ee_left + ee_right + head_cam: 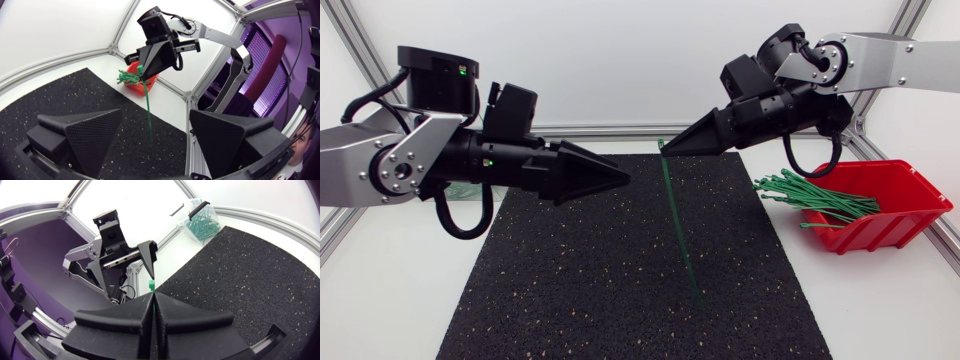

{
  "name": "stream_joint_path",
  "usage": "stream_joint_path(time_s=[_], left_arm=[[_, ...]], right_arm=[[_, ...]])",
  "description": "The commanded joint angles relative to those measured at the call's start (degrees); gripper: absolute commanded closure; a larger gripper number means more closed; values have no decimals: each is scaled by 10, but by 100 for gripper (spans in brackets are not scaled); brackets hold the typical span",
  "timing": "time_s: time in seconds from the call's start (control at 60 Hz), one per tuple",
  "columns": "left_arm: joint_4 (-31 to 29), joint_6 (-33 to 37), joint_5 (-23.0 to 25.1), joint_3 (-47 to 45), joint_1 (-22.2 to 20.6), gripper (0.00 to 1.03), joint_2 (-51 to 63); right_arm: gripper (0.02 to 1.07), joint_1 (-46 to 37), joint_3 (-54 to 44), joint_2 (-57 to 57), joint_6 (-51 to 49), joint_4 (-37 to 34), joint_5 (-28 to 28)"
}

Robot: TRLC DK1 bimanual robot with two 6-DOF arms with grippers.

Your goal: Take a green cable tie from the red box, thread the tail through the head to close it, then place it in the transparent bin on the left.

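Note:
My right gripper [665,150] is shut on the head end of a green cable tie [678,230]. The tie hangs straight down from the fingertips to the black mat. In the right wrist view the tie's head [151,285] sticks out just past the closed tips [152,296]. My left gripper [618,178] is open and empty, a short way left of the tie at about the same height. Its wrist view shows the tie [148,107] ahead, between its spread fingers [155,114]. The red box [885,215] at the right holds several green ties [810,195]. The transparent bin [202,222] holds several green ties.
A black speckled mat [620,300] covers the middle of the white table. The red box [142,82] lies beyond the right gripper [145,72] in the left wrist view. An aluminium frame rail [620,130] runs along the table's back edge.

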Motion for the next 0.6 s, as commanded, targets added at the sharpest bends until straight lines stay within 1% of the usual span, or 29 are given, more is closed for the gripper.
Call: stream_joint_path(time_s=[0.0,0.05,0.183,0.217,0.25,0.3,0.333,0.35,0.383,0.5,0.533,0.583], left_arm=[[14,-18,7,21,-16,11,21],[26,-26,7,20,-31,11,25],[61,-53,5,19,-50,11,34],[67,-57,-3,21,-54,11,37],[69,-63,-22,24,-64,11,41],[68,-64,-28,25,-71,11,46],[69,-63,-50,23,-80,13,48],[69,-62,-60,23,-83,13,48],[69,-59,-62,20,-86,13,48],[74,-57,-103,10,-95,14,42],[75,-57,-115,10,-96,14,41],[75,-57,-127,10,-97,15,41]], right_arm=[[101,-7,-15,-13,11,4,-12],[101,-8,-19,-13,11,8,-15],[101,-9,-26,-15,11,11,-23],[101,-9,-27,-17,11,12,-23],[101,-10,-30,-22,11,15,-22],[101,-10,-36,-30,14,23,-18],[101,-8,-40,-37,20,30,-7],[101,-7,-43,-42,25,38,-2],[101,-4,-52,-50,43,59,8],[101,9,-89,-82,135,166,38],[101,11,-93,-88,150,182,42],[101,16,-95,-91,152,182,50]])
